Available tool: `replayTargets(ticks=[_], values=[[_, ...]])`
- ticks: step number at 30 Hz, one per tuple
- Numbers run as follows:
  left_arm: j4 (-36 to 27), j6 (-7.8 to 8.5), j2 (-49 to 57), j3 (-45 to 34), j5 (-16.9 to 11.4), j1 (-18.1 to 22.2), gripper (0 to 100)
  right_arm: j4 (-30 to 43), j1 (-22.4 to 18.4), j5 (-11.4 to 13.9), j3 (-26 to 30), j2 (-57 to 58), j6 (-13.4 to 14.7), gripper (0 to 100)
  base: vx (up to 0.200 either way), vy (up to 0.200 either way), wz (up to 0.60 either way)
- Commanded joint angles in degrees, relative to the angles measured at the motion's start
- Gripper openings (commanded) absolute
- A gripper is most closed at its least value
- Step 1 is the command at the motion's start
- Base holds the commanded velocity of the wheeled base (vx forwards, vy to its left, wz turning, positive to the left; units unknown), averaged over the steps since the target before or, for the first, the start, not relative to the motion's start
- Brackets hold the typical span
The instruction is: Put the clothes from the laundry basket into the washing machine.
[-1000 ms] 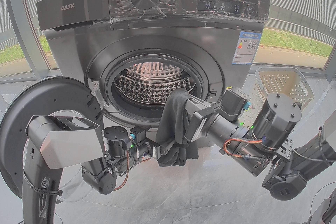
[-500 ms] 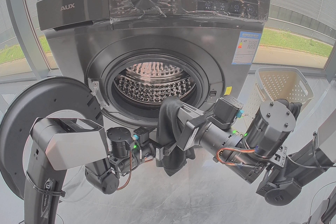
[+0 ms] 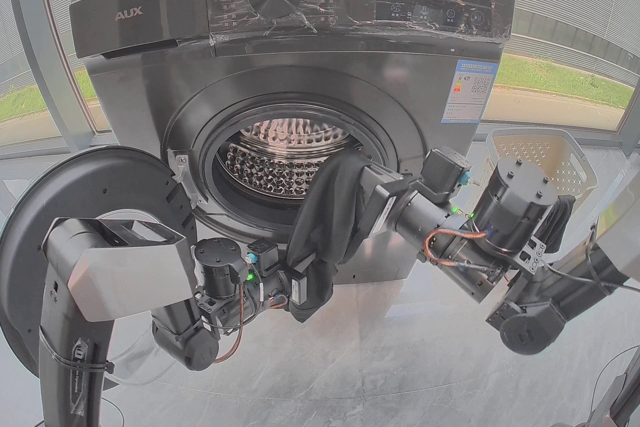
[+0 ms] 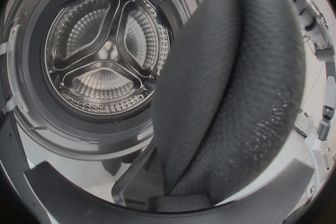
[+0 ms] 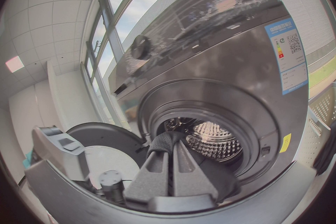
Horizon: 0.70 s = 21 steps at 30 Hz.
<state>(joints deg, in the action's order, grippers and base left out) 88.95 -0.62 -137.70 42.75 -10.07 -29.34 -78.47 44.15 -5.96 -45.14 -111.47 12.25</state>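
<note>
The big grey washing machine (image 3: 293, 68) stands on a shiny grey stone floor (image 3: 373, 348), and its round door (image 3: 87, 195) is swung wide open on the robot's left. Inside you can see the bright metal drum (image 3: 287, 161), full of little holes. A dark cloth (image 3: 330, 215) hangs just in front of the round hole, at its lower right edge. It is not inside. The right gripper (image 5: 171, 147) is pinched tight on the top of the cloth, right at the mouth of the hole. The left gripper (image 3: 301, 288) is lower down, in front of the machine, and it is closed on the bottom end of the cloth, so the cloth is held between the two. The white laundry basket (image 3: 573, 158) stands on the floor to the right of the machine, and another dark piece (image 3: 559, 218) hangs over its near edge. Behind the machine are tall windows (image 3: 567, 78) with green grass and a road outside. The ceiling (image 5: 45, 7) is made of white squares. A blue and white sticker (image 3: 470, 91) is stuck on the machine's front, up on the right.
</note>
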Motion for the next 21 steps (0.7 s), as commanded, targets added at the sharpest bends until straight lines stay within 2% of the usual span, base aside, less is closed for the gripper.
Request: replayTargets(ticks=[1,5,9,13,15,21], values=[[0.3,0.09,7.8,-6.6,-1.3,0.2,0,-0.4,-5.4,1.0,-4.8,-6.0,0.1,0,0.0,0.0,0.0],[0.4,0.53,15.1,-18.1,-5.0,0.2,0,-1.6,-7.1,0.7,-6.0,-10.5,0.1,0,0.0,0.0,0.0],[0.6,0.62,20.1,-25.4,-8.1,0.5,0,-4.1,-7.1,0.4,-6.1,-13.8,0.0,0,0.0,0.0,0.0],[0.5,-0.26,23.4,-25.8,-8.3,1.7,0,-5.7,-6.6,0.4,-4.9,-16.6,-0.3,0,0.0,0.0,0.0],[0.4,0.27,23.8,-24.9,-7.9,2.4,0,-5.9,-6.4,0.5,-3.9,-17.4,-0.5,0,0.0,0.0,0.0],[0.5,-0.08,24.1,-24.6,-7.7,3.0,0,-5.9,-5.0,0.6,-2.5,-17.8,-0.4,0,0.0,0.0,0.0]])
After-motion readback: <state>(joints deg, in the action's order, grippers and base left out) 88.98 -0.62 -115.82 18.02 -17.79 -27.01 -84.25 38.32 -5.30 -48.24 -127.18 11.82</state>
